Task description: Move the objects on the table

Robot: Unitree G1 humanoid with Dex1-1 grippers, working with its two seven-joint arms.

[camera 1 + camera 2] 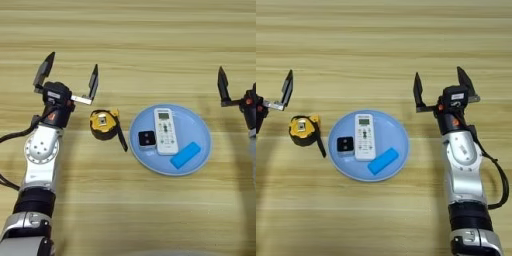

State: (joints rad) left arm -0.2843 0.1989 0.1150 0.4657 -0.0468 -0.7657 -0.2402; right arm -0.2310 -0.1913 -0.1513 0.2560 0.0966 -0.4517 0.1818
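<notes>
On round pale-blue plate (pixel 200 131): slim white remote (pixel 165 130), small black box (pixel 146 139) (blue block (pixel 185 155) too). Yellow-and-black tape measure (pixel 103 124) on wooden desk (pixel 140 45), nr left tool (pixel 66 76); both tools, incl. right tool (pixel 442 86), spread wide, holding nothing.

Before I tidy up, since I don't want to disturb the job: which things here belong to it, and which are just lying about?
Job things: tape measure on the table; small box and white remote, both on the plate.
Job things too: pale-blue plate; blue block on it. Just lying about: nothing.
</notes>
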